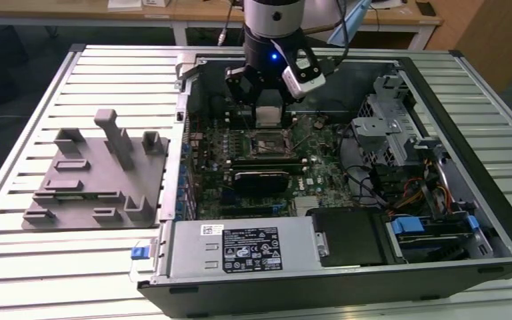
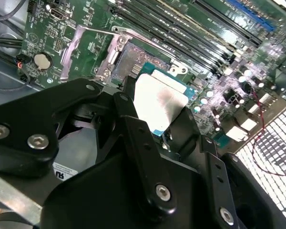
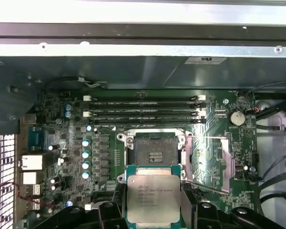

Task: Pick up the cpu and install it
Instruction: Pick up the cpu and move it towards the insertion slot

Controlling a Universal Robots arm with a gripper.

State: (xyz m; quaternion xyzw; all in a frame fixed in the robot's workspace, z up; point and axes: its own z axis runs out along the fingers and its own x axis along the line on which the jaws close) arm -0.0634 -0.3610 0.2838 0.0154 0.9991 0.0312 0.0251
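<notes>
My gripper (image 1: 269,112) hangs inside the open computer case, shut on the cpu (image 1: 268,117). The cpu is a flat square chip with a silvery top and a thin green rim. In both wrist views the cpu (image 3: 152,196) (image 2: 158,100) sits between the black fingers (image 3: 188,206) (image 2: 133,131). It is held above the motherboard beside the empty black-framed socket (image 3: 156,150) (image 2: 133,59), partly overlapping its edge. The socket's metal load plate (image 3: 210,157) (image 2: 88,47) is swung open to one side. In the exterior view the socket (image 1: 269,142) lies just in front of the gripper.
A grey moulded tray (image 1: 96,180) stands on the slatted table at the exterior view's left of the case. Memory slots (image 3: 145,110) run past the socket. A black rectangular block (image 1: 258,180), the power supply (image 1: 238,250) and drive cages (image 1: 399,113) crowd the case.
</notes>
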